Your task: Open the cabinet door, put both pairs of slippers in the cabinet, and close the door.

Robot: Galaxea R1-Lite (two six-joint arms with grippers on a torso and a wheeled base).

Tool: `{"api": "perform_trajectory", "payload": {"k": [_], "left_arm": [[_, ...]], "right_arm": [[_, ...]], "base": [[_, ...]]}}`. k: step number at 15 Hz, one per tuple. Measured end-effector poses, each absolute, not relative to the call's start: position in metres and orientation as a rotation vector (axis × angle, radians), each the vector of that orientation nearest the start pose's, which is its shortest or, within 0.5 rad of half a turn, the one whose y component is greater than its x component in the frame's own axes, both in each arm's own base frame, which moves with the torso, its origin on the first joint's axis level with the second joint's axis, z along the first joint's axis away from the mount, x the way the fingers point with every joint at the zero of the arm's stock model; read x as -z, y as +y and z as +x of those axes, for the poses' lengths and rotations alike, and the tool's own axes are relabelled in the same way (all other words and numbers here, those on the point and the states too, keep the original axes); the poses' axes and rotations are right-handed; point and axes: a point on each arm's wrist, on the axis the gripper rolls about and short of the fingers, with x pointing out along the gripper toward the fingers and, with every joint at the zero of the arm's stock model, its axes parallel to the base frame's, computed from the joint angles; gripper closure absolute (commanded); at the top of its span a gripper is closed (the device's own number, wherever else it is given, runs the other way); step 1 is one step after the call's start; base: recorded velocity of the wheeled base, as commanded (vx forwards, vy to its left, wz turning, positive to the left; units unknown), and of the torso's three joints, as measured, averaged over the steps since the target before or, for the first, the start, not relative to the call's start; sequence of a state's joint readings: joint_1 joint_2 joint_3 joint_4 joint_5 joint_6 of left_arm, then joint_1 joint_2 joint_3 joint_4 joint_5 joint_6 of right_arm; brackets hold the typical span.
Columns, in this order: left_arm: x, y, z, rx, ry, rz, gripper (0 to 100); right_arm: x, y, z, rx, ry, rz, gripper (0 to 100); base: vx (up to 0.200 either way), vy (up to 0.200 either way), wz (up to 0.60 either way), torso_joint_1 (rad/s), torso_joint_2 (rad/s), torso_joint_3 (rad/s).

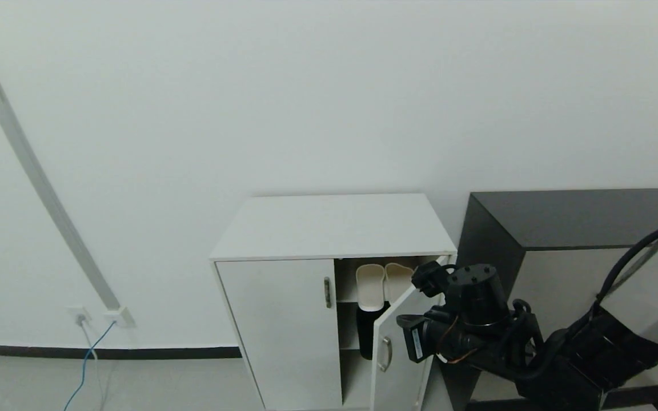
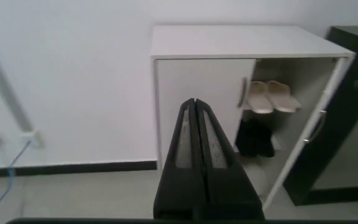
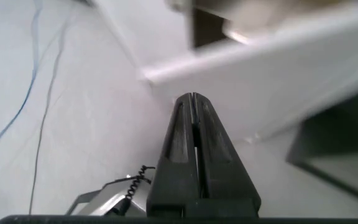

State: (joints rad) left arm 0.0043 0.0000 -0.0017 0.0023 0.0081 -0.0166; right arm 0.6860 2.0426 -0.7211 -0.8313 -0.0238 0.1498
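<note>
This looks like a plain indoor room, maybe a hallway or an office (hard to say which). It has a bare white wall (image 1: 329, 85), a grey floor (image 1: 163, 382), a small white cabinet (image 1: 277, 319) with slippers (image 1: 370, 282) inside, dark furniture (image 1: 580, 217) beside it, and a wall plug (image 1: 79, 314) with a blue cord (image 1: 87, 356).

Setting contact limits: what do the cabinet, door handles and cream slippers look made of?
Cabinet: likely laminated board, matte white, flat faces, sharp edges.
Door handles: probably metal, dull grey sheen.
Cream slippers: seemingly moulded foam or rubber, smooth matte, rounded soles.
</note>
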Motion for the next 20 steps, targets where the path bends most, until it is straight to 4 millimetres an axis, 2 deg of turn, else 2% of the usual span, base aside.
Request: {"api": "perform_trajectory", "payload": {"k": [7, 11, 14, 16, 18, 20], "left_arm": [[-0.076, 0.000, -0.023, -0.010, 0.001, -0.012, 100], [-0.076, 0.000, -0.023, -0.011, 0.001, -0.012, 100], [-0.076, 0.000, -0.023, -0.009, 0.001, -0.011, 100], [-0.076, 0.000, -0.023, -0.008, 0.001, -0.011, 100], [-0.076, 0.000, -0.023, -0.009, 0.001, -0.012, 100], [-0.076, 0.000, -0.023, -0.010, 0.001, -0.011, 100]], "right_arm": [[-0.065, 0.205, 0.262, -0.558, 0.519, -0.050, 100], [-0.065, 0.191, 0.245, -0.553, 0.551, -0.063, 100], [-0.058, 0.176, 0.225, -0.558, 0.587, -0.091, 100], [-0.056, 0.170, 0.216, -0.563, 0.590, -0.095, 100], [-0.052, 0.170, 0.215, -0.566, 0.601, -0.099, 100], [-0.046, 0.174, 0.221, -0.563, 0.606, -0.095, 100]], "base": [[0.000, 0.000, 0.00, 0.000, 0.00, 0.000], [0.000, 0.000, 0.00, 0.000, 0.00, 0.000], [0.200, 0.000, 0.00, 0.004, 0.00, 0.001], [0.000, 0.000, 0.00, 0.000, 0.00, 0.000], [0.000, 0.000, 0.00, 0.000, 0.00, 0.000], [0.000, 0.000, 0.00, 0.000, 0.00, 0.000]]}}
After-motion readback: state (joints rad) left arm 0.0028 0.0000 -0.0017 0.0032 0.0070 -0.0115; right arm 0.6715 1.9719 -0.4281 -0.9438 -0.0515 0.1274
